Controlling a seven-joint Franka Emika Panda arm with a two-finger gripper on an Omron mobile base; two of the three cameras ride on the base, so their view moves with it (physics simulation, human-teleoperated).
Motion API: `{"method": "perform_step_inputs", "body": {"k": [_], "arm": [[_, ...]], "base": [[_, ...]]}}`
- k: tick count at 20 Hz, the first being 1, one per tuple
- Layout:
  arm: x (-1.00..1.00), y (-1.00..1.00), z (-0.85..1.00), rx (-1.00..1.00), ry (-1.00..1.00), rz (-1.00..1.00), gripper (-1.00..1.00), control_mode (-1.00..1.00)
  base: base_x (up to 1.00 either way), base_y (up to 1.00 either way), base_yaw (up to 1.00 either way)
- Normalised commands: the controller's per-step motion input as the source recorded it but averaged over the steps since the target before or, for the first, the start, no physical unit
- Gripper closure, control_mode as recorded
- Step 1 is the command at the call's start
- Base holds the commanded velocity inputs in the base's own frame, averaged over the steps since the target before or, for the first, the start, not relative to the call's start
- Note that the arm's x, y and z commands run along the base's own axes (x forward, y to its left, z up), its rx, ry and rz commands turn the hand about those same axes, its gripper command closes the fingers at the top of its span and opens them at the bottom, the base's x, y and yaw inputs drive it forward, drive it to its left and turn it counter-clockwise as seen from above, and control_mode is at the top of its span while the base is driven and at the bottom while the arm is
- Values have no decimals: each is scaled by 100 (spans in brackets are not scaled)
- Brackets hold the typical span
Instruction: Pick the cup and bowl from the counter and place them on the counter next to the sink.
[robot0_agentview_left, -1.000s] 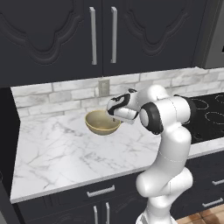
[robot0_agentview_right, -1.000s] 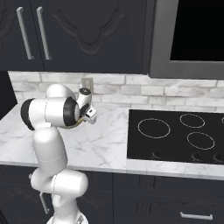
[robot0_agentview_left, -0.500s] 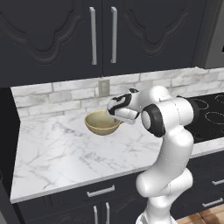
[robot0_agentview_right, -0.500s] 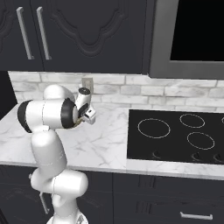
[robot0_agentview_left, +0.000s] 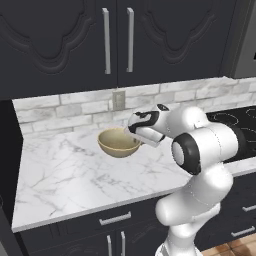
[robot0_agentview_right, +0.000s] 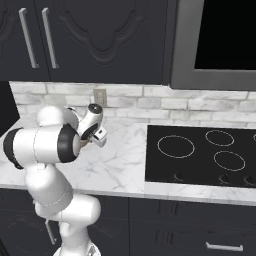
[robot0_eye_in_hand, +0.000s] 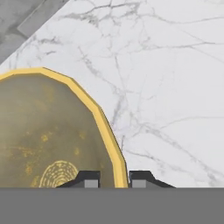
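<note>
**A:** Hand view first, since that's where you get your answer. The gripper straddles the bowl at its rim: one finger tip sits inside, over the olive inner wall, and the other just outside, over the counter. The yellow rim edge runs up between them. You're pinching the bowl's wall with the jaws drawn close on it.

**B:** So which way does the bowl lie from the pincer?

**A:** Almost all of it spreads away to the inner finger's side. A bowl has no long axis to line up with, so what your lift turns on is that off-centre hold: I'd expect the weight to hang to that side and want to tip, so raise it gently.

**B:** And the base views?

**A:** In the left base view you see what the hand camera can't: the bowl resting on the counter below the backsplash, with the gripper at its right-hand rim. In the right base view your own arm covers most of the bowl, but you get the cooktop beside the marble. I can't point you to the cup or the sink from here.
</note>
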Motion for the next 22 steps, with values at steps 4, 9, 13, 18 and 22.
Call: {"method": "perform_step_inputs", "body": {"k": [4, 9, 13, 18, 22], "arm": [[-45, -2, 41, 8, 0, 0, 100, -100], [-32, 0, 52, 5, 1, 0, 100, -100], [-33, -13, 41, 0, 3, 0, 100, -100], [-40, -15, 20, 0, 5, 0, 100, -100], [-37, -20, 4, 0, 2, 0, 100, -100]], "base": [[0, 0, 0], [0, 0, 0], [0, 0, 0], [0, 0, 0], [0, 0, 0]]}}
